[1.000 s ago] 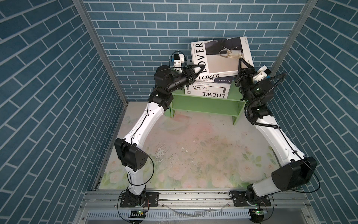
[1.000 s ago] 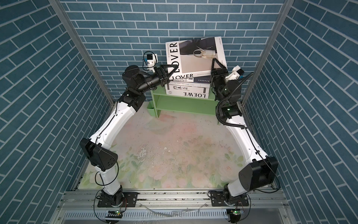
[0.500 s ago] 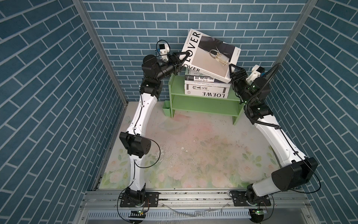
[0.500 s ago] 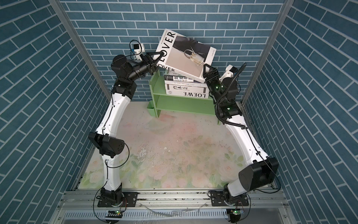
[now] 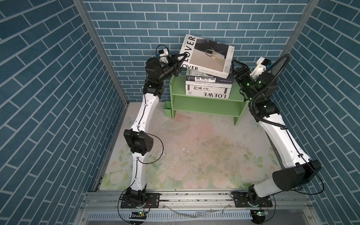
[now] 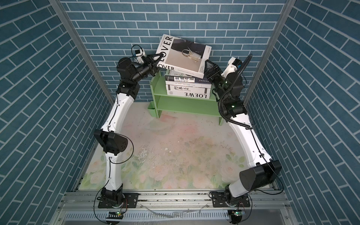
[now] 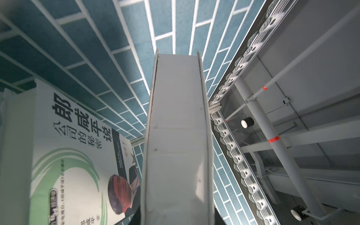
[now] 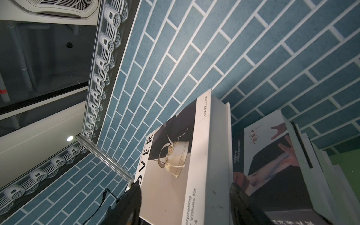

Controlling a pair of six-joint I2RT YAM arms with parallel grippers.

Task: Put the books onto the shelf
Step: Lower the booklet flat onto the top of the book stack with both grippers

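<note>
Left fingers [image 5: 175, 59] clamp the LOVER book [image 5: 210, 56] at one corner. The book sits tilted atop the stack [image 5: 209, 88] on the shelf [image 5: 206, 103] upper tier. Right fingers [image 8: 130, 202] are spread wide, straddling the book's opposite edge.

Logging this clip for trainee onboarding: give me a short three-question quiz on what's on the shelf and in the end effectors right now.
1. True or false: the LOVER book lies flat on the stack.
2. The bottom book has a spine that reads: A LOEWE, B LOVER, C blank.
3. What does the left end effector grip?
Key: 1 false, it is tilted. 2 A. 3 The LOVER book's corner.
</note>
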